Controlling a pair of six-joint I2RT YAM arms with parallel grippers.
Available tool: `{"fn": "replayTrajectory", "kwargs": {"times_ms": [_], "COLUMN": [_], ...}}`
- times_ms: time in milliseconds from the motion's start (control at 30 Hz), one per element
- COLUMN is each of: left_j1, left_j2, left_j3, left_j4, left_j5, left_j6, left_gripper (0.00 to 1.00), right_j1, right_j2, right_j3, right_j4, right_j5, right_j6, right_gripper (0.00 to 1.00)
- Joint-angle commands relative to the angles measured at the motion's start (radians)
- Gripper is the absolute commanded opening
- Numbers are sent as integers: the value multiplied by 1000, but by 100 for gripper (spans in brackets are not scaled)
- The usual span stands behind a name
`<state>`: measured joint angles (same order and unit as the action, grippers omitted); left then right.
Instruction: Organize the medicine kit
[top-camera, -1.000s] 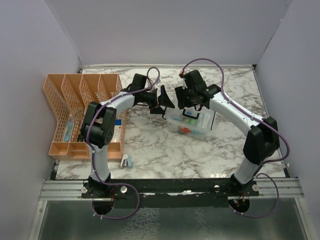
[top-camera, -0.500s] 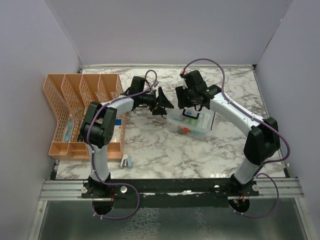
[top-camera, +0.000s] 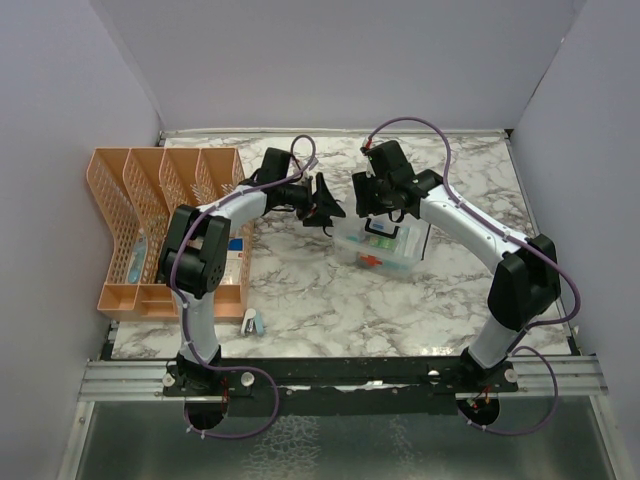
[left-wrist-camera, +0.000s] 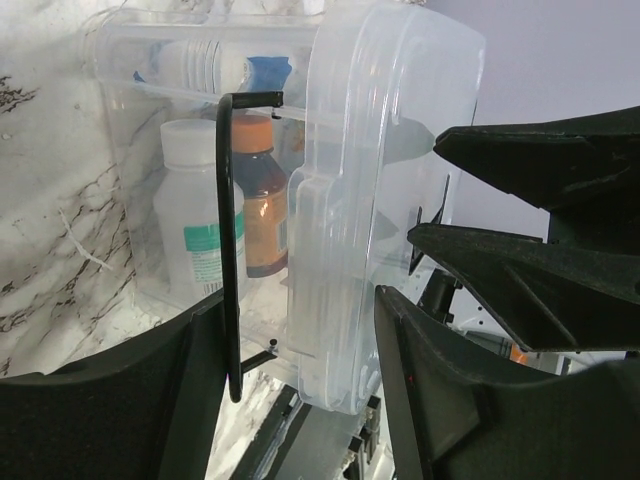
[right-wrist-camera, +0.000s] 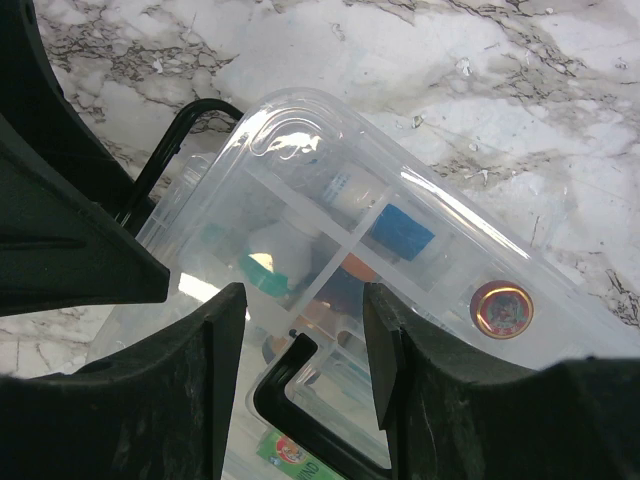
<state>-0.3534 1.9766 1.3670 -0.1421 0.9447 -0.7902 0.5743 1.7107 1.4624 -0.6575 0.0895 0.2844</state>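
The medicine kit (top-camera: 385, 246) is a clear box with a red cross, standing mid-table. My left gripper (top-camera: 326, 204) is at its left end, open. In the left wrist view my left gripper (left-wrist-camera: 300, 300) has its jaws on either side of the clear lid (left-wrist-camera: 370, 150) and the black wire handle (left-wrist-camera: 228, 250), with gaps on both sides. A white bottle (left-wrist-camera: 190, 230) and an amber bottle (left-wrist-camera: 262, 200) show inside. My right gripper (top-camera: 386, 200) hovers over the kit, open. In the right wrist view my right gripper (right-wrist-camera: 303, 300) is open above the lid (right-wrist-camera: 420, 250) and the black handle (right-wrist-camera: 290, 385).
An orange lattice organiser (top-camera: 165, 225) stands at the left with a blue and white box (top-camera: 237, 262) in it. A small stapler-like item (top-camera: 252, 321) lies near the front edge. Grey walls close in the table. A round red tin (right-wrist-camera: 500, 308) lies inside the kit.
My left gripper has turned and shifted slightly at the kit's left end. The right arm and the kit have hardly moved.
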Motion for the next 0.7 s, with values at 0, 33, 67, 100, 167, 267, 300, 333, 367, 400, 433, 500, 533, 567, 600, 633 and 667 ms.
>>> {"fn": "replayTrajectory", "kwargs": {"times_ms": [0,33,67,100,167,267,300,333,367,400,433,500,533,567,600,633,667], "left_j1": [6,6,6,6,6,5,5,5,6,5,3,1,-2,-1,-2,-2,-2], "left_j2": [-51,-57,-63,-68,-70,-75,-77,-80,-80,-82,-83,-89,-89,-91,-92,-94,-95], "left_j3": [24,22,19,17,13,5,3,1,-3,-4,-7,-8,-8,-8,-9,-3,5], "left_j4": [-30,-30,-32,-35,-38,-40,-40,-41,-41,-42,-43,-47,-51,-62,-84,-111,-140], "left_j5": [15,19,19,22,33,39,39,39,41,43,45,44,40,33,18,-3,-23], "left_j6": [31,32,32,34,37,37,39,40,42,45,47,51,55,61,75,91,110], "left_gripper": [59,59,59,61,63,65,66,67,67,68,68,68,68,67,66,65,64], "right_j1": [6,5,5,6,6,5,6,6,7,6,6,7,7,6,7,7,7], "right_j2": [18,19,21,22,26,31,31,31,32,33,35,35,35,36,36,37,36], "right_j3": [-20,-20,-20,-20,-19,-19,-19,-19,-19,-20,-20,-23,-24,-25,-25,-26,-27], "right_j4": [-33,-33,-33,-31,-31,-33,-32,-33,-33,-34,-35,-35,-34,-34,-34,-34,-34], "right_j5": [-27,-27,-29,-32,-39,-41,-40,-38,-37,-36,-36,-36,-36,-36,-36,-35,-34], "right_j6": [31,31,32,34,34,35,35,34,34,33,33,34,35,35,35,36,37], "right_gripper": [50,49,49,49,49,49,49,49,49,49,49,49,49,49,49,49,49]}}
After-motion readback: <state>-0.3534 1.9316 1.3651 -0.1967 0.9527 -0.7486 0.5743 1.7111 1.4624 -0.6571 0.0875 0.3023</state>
